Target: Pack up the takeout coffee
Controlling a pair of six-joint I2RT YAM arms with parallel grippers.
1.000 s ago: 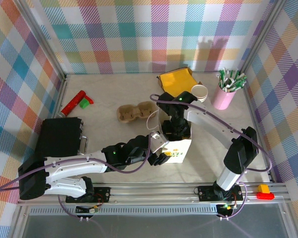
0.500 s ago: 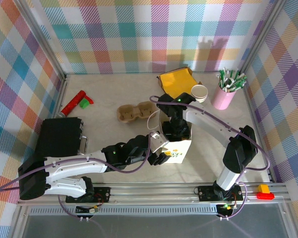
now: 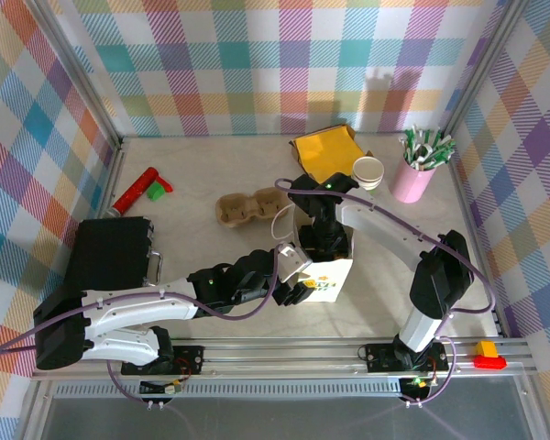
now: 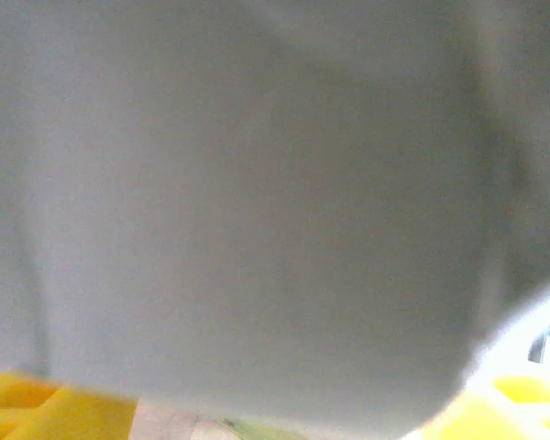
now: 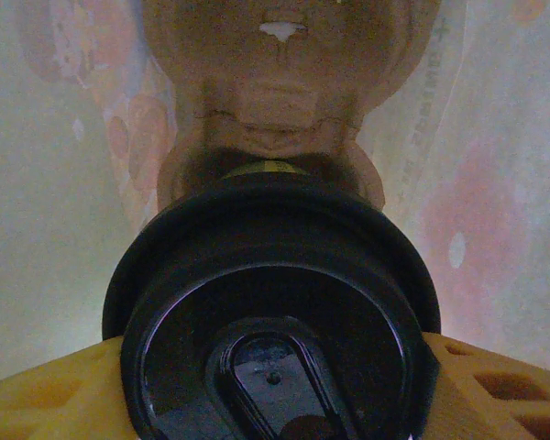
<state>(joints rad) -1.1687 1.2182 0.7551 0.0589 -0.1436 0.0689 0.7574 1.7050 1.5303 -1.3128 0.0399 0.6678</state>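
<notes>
One lidded cup is the concern here: the takeout coffee (image 5: 275, 302) hangs inside the white paper bag (image 3: 337, 275), its black lid facing the right wrist camera, with the moulded pulp carrier (image 5: 277, 82) on the bag's floor straight below it. The right gripper (image 5: 275, 399) is clamped on the cup just under the lid, a yellow finger (image 5: 46, 390) showing on each side of the rim. The left gripper (image 3: 298, 278) sits against the bag's left wall near the top. Its fingers stand apart in its own view, with blurred white paper pressed close, and I cannot tell whether they pinch the paper or merely brace it. I judge the cup light but easily crushed: thin paper walls give under a hard squeeze, and a press-fit lid can pop or leak if the cup tilts. The stiffest place to hold is high on the wall beneath the lid's rim, with the cup upright. The bag looks limp and light, likely to shift or fold unless steadied while the cup goes into a carrier well.
</notes>
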